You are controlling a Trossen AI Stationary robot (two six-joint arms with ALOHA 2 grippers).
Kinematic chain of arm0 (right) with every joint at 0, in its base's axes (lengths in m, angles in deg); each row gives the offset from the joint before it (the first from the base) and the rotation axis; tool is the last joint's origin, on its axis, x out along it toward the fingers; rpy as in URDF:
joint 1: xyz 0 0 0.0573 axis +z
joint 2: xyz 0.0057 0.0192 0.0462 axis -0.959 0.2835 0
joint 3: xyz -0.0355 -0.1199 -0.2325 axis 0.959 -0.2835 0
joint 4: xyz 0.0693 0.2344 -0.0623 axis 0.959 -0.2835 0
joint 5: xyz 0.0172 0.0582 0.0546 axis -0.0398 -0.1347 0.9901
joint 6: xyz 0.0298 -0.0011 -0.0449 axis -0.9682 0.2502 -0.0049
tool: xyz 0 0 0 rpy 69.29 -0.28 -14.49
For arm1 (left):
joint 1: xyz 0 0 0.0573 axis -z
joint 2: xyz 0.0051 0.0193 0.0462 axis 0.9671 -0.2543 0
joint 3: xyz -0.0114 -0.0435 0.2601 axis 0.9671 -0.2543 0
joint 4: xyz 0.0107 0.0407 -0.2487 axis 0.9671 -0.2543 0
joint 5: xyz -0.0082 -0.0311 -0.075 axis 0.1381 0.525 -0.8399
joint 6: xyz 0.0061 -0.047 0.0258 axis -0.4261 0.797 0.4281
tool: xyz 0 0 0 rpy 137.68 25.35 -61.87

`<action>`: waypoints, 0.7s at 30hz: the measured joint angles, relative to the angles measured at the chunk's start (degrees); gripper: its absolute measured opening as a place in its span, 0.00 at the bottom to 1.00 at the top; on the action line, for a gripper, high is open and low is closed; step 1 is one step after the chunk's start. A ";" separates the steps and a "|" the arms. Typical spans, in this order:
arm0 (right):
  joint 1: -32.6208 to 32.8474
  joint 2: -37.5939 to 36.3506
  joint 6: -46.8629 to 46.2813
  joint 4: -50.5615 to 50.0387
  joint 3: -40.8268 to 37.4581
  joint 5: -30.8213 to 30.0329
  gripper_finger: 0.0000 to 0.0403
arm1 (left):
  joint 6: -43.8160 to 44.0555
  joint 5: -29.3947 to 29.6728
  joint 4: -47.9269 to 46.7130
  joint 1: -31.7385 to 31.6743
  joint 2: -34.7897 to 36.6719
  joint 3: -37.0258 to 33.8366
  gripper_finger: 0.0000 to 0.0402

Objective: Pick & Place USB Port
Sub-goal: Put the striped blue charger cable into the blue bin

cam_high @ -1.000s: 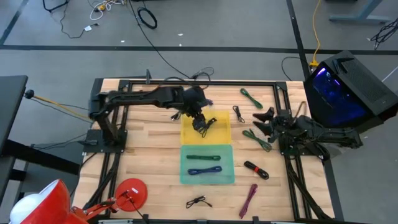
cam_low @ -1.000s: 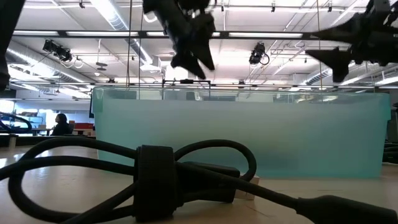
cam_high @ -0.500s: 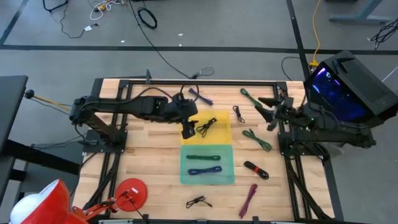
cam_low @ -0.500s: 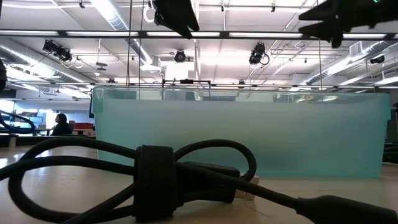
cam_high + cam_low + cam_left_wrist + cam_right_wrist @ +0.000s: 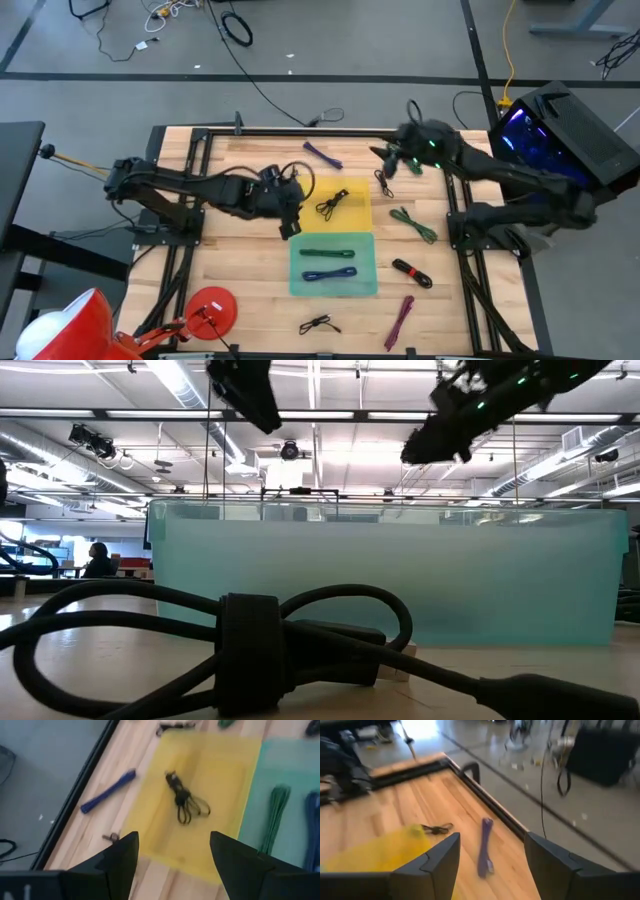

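A black bundled cable (image 5: 330,206) (image 5: 182,802) lies flat in the yellow tray (image 5: 352,190). My left gripper (image 5: 290,218) (image 5: 172,855) hangs open at that tray's left near corner, touching nothing. My right gripper (image 5: 388,157) (image 5: 492,855) is open too. It is raised over the far right part of the table, above a green cable (image 5: 408,163), and points toward a purple cable (image 5: 322,153) (image 5: 484,847) lying on the wood. The teal tray (image 5: 365,285) holds a green cable (image 5: 327,253) and a blue cable (image 5: 330,273).
Loose cables lie on the wood: black (image 5: 383,183), green (image 5: 413,223), red-and-black (image 5: 410,272), magenta (image 5: 400,320) and black (image 5: 318,324) (image 5: 250,650) at the near edge. A black frame rail (image 5: 320,131) borders the far side. A red object (image 5: 210,308) sits near left.
My left gripper has drawn back from above the yellow tray toward the table's left and near side; the black cable stays lying in the tray. My right arm has swung from the right edge up and over toward the far middle of the table.
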State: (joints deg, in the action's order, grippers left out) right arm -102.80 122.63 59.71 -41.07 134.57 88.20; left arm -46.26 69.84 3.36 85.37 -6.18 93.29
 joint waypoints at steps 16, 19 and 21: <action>-2.89 35.12 2.87 -7.65 26.22 3.50 0.55 | 11.13 12.45 19.65 12.80 15.09 -28.03 0.63; -1.61 40.15 3.72 -10.97 29.70 3.18 0.55 | 14.43 13.90 21.71 14.90 16.04 -31.84 0.63; -0.69 43.04 3.68 -11.22 31.07 1.53 0.55 | 15.60 14.64 23.31 16.16 16.00 -33.26 0.63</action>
State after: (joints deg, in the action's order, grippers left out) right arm -103.49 165.67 63.39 -52.29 165.65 89.73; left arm -30.66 84.48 26.67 101.53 9.82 60.03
